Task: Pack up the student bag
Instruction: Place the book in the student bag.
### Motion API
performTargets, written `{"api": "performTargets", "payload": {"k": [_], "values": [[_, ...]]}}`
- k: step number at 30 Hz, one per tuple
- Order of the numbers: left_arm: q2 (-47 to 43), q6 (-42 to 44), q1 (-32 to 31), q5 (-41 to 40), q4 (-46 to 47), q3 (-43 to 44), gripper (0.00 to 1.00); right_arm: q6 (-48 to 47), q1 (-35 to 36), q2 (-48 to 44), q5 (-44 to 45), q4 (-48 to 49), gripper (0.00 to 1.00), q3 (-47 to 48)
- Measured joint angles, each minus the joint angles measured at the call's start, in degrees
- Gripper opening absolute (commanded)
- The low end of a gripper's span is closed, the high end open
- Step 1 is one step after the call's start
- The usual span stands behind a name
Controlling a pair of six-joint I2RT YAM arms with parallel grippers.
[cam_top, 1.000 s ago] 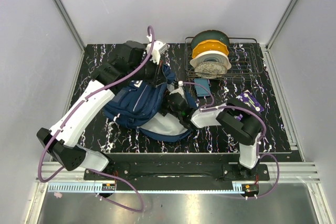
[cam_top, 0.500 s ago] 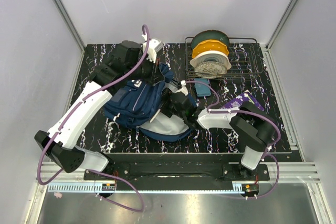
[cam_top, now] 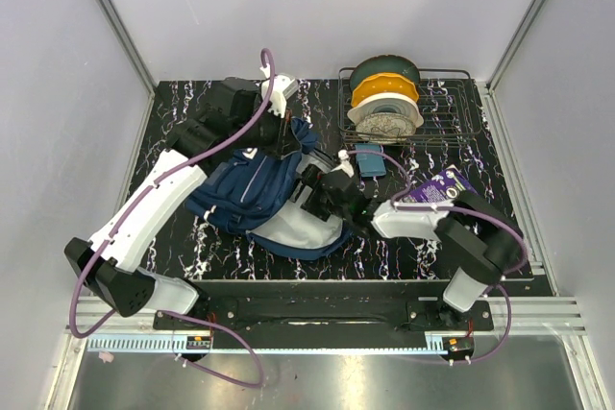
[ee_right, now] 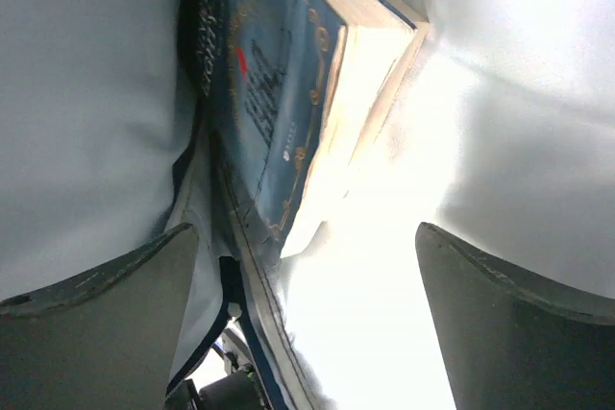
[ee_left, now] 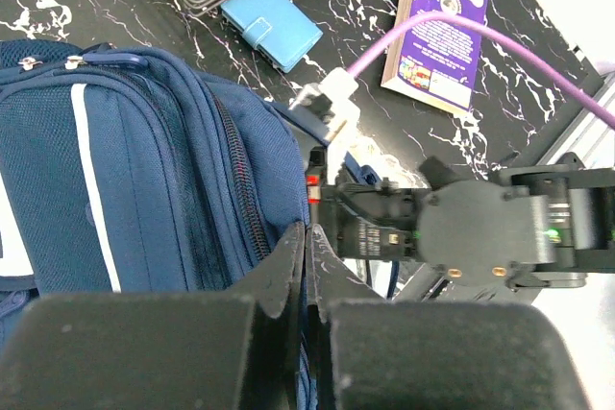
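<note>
In the last second the right jaws have been drawn back toward the right in the mouth of the bag [cam_top: 245, 189], and more of a purple booklet [cam_top: 437, 186] has been uncovered behind them. They are spread wide inside the pale lining, with a blue book [ee_right: 259, 93] just ahead, so that item is judged delivered. The left jaws are pinched shut on the bag's rim. Counted: one bag, one book, one booklet, one wallet [cam_top: 370, 160], one rack [cam_top: 452, 117], four dishes [cam_top: 384, 103].

I see white shells, black joints on left arm [cam_top: 154, 199] and right arm [cam_top: 413, 223]; purple cable [cam_top: 267, 62] behind left gripper [ee_left: 307, 237]; right gripper [ee_right: 307, 229] fingers [ee_right: 86, 304] grey.
</note>
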Motion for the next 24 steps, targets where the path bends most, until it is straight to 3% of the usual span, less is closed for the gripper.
{"api": "performTargets", "payload": {"k": [12,20,23,24], "values": [[-0.68,-0.44,0.9,0.09,2.27,-1.84,0.0,-3.85,0.0,-9.35,1.86,-1.81,1.0,-3.58],[-4.74,-3.26,6.34,-1.51,6.16,-8.37,0.0,-10.05,0.0,-38.18,9.05,-13.97,1.0,-12.81],[-5.68,-4.0,7.37,-1.49,7.72,-11.65,0.28,-11.06,0.0,-48.68,13.79,-19.67,1.0,-14.62],[-5.92,-4.11,7.43,-1.46,7.87,-12.59,0.43,-11.28,0.0,-52.28,15.96,-21.99,1.0,-15.3]]}}
